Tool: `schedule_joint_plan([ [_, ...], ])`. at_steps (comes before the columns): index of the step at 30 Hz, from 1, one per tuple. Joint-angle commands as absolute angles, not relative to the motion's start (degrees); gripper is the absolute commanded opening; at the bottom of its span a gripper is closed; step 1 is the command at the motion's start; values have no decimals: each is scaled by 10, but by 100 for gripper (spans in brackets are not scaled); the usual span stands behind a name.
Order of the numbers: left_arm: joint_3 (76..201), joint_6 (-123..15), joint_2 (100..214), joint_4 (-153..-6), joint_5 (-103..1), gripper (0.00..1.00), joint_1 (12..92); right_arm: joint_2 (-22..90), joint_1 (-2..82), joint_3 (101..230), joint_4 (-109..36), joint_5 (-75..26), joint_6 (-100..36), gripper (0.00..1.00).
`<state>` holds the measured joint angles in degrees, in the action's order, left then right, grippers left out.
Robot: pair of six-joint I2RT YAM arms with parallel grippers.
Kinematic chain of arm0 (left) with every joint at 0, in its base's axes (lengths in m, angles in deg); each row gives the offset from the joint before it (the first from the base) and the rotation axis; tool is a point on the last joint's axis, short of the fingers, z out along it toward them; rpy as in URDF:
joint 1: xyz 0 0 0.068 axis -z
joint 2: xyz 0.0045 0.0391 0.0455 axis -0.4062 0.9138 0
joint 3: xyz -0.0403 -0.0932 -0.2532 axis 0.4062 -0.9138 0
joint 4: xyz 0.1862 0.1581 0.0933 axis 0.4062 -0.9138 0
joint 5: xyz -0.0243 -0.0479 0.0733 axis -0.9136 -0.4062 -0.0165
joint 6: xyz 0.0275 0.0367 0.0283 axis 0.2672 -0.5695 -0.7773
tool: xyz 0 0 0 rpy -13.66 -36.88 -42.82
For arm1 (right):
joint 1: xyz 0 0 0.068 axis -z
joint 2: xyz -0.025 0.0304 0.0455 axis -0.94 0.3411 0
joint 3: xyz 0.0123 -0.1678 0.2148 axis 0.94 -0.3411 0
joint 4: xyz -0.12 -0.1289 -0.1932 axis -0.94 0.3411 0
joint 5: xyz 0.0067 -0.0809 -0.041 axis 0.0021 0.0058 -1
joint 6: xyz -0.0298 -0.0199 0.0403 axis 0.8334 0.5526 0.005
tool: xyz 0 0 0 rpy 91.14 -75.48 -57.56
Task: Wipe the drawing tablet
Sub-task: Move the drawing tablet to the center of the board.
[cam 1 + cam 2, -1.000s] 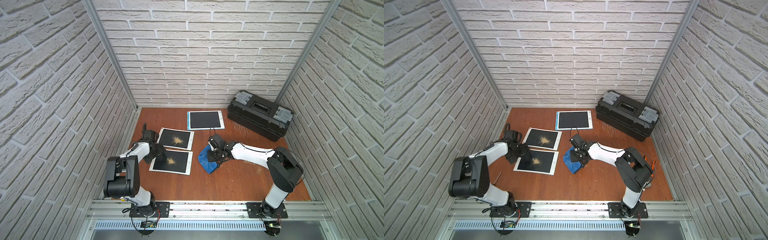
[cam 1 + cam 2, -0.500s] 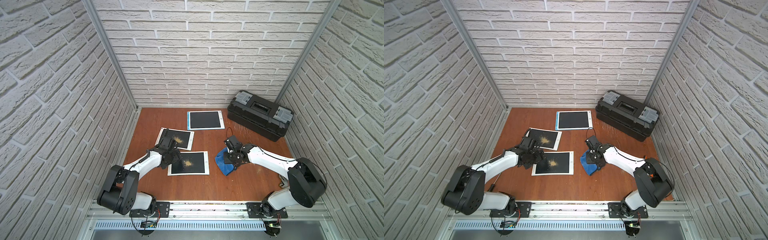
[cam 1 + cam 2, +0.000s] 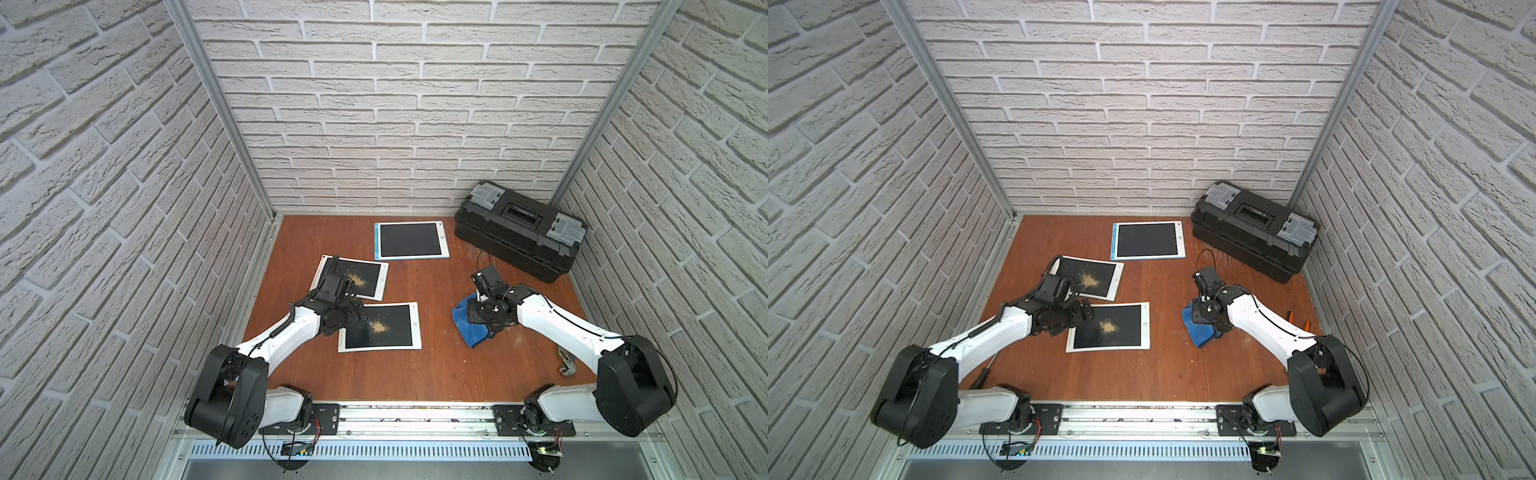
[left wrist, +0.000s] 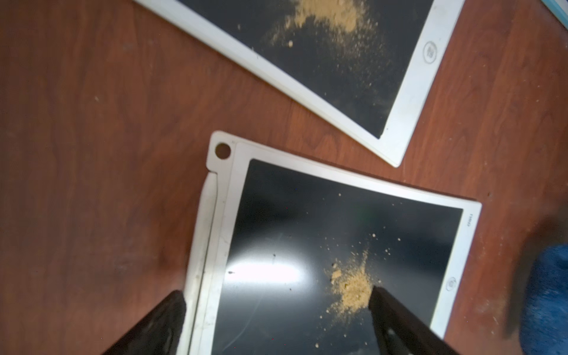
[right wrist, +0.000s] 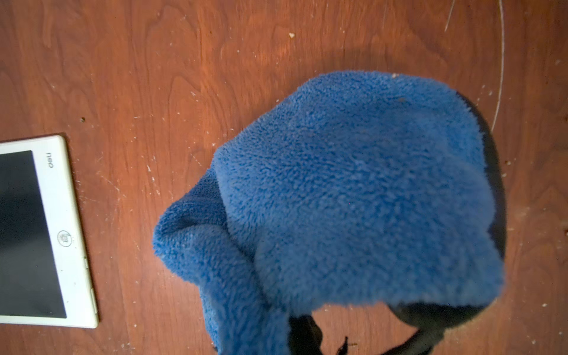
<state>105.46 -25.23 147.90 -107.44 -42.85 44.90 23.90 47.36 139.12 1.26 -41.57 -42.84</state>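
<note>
Three drawing tablets lie on the wooden table. The nearest white tablet (image 3: 380, 327) (image 4: 307, 246) has tan powder (image 4: 352, 285) on its dark screen. A second white tablet (image 3: 357, 276) (image 4: 338, 61) behind it is powdered too. A blue-edged tablet (image 3: 411, 240) at the back has a bare dark screen. My left gripper (image 3: 353, 318) (image 4: 276, 298) is open over the nearest tablet's left edge, one finger beside the frame, the other by the powder. My right gripper (image 3: 478, 320) is shut on a blue cloth (image 3: 467, 328) (image 5: 353, 199), right of that tablet; the cloth hides its fingers.
A black toolbox (image 3: 519, 230) stands at the back right corner. A metal tool (image 3: 567, 365) lies near the right arm, orange-handled pliers (image 3: 1298, 320) are at the right, and a screwdriver (image 3: 984, 372) lies at the front left. Brick walls close three sides.
The nearest tablet has slid to the right along with my left gripper. My right gripper has carried the blue cloth to the right, away from the tablet.
</note>
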Motion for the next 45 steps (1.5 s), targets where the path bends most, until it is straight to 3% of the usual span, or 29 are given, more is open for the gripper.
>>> schedule_joint_plan([
  [1,1101,-291,1479,-1101,-369,95,439,238,474,1424,-1,-412,-408,3],
  [9,1160,-315,1495,-1117,-366,93,374,235,474,1408,-45,-384,-414,3],
  [15,1164,-308,1514,-1116,-389,92,378,224,469,1396,-19,-409,-445,3],
  [22,1085,-313,1424,-1109,-421,93,381,197,462,1390,-13,-463,-439,3],
  [30,1015,-306,1328,-1098,-471,93,386,226,462,1413,1,-423,-419,3],
  [45,949,-292,1381,-1024,-500,76,400,316,417,1412,-55,-361,-423,3],
])
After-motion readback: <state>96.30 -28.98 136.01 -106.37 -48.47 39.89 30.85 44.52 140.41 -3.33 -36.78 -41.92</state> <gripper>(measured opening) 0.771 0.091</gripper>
